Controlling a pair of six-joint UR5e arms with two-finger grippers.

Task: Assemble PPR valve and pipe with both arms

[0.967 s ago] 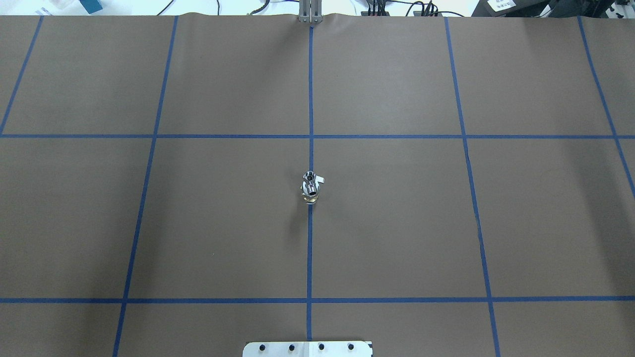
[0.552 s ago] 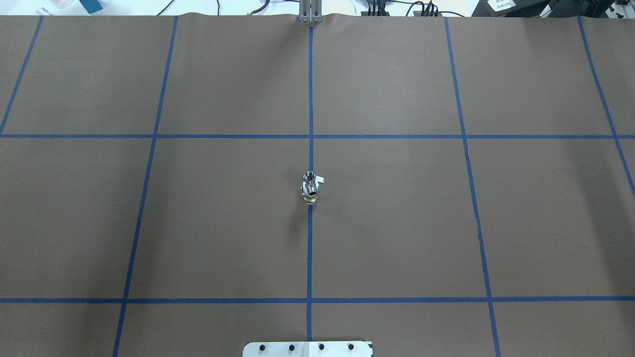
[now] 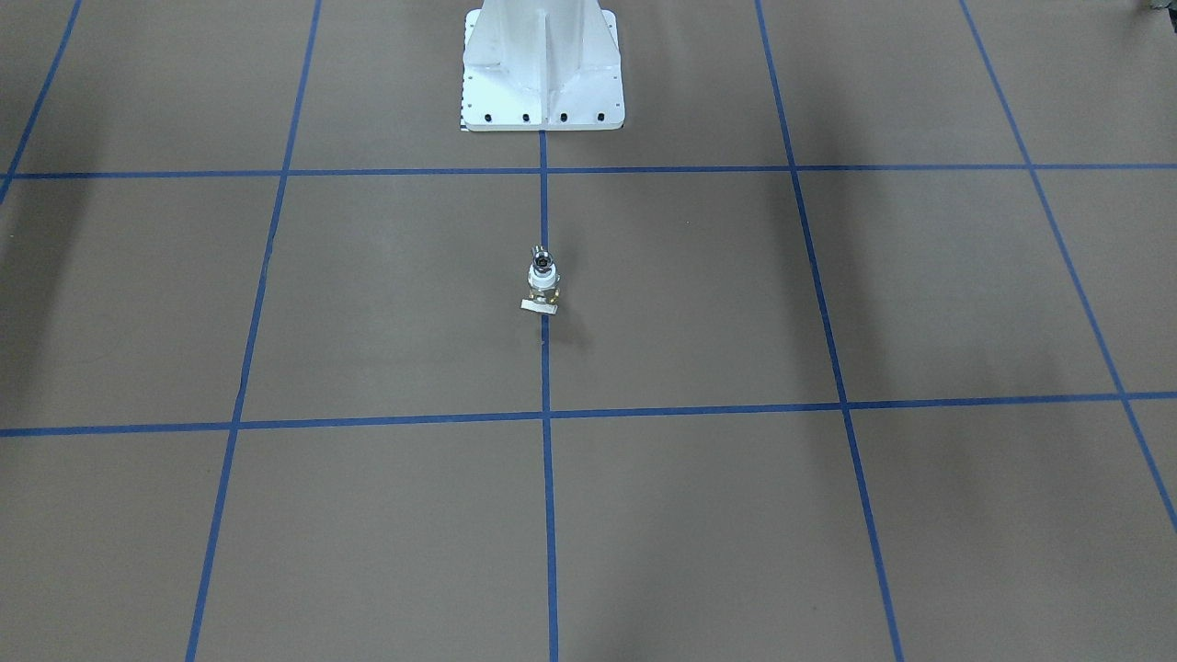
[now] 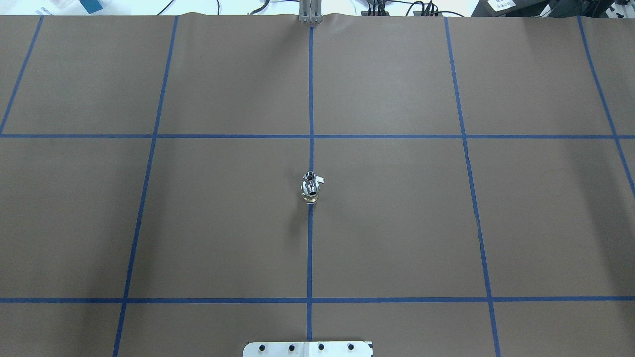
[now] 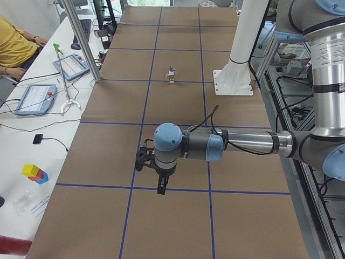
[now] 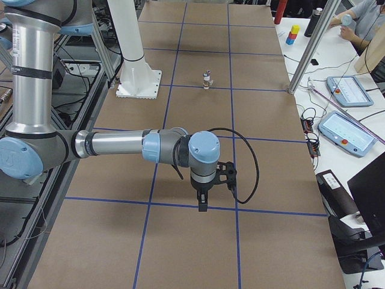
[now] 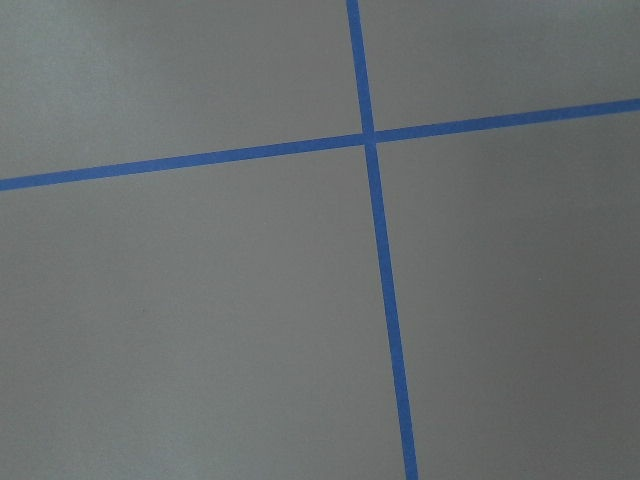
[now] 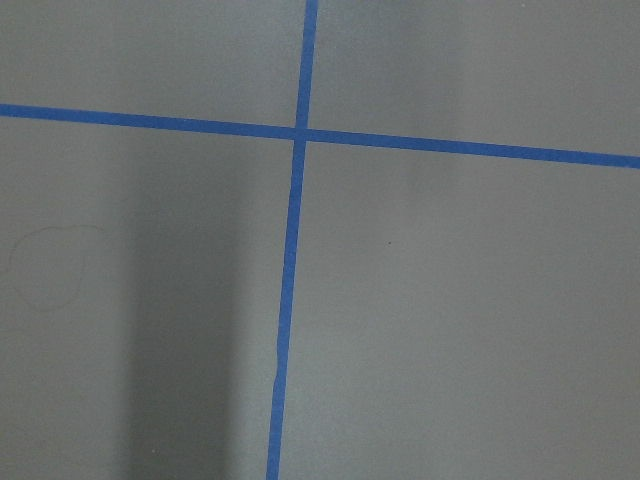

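Though well apart, left claw [image 5: 160,187] and right claw [image 6: 202,205] both downward off level forearms [image 5: 248,143], empty, open or shut indiscernible.

No text can be read; the print on the white label [image 4: 501,4], upper right of the overhead view, is too small.

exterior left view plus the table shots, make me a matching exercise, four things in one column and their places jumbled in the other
Things
1. PPR valve
2. white pedestal
3. left gripper
4. coloured blocks

Places
a. on the white side bench, off the brown table
b. upright on the blue centre line
c. hanging above the table, well away from the valve
d. at the robot's edge of the table

Pairs: 1-b, 2-d, 3-c, 4-a
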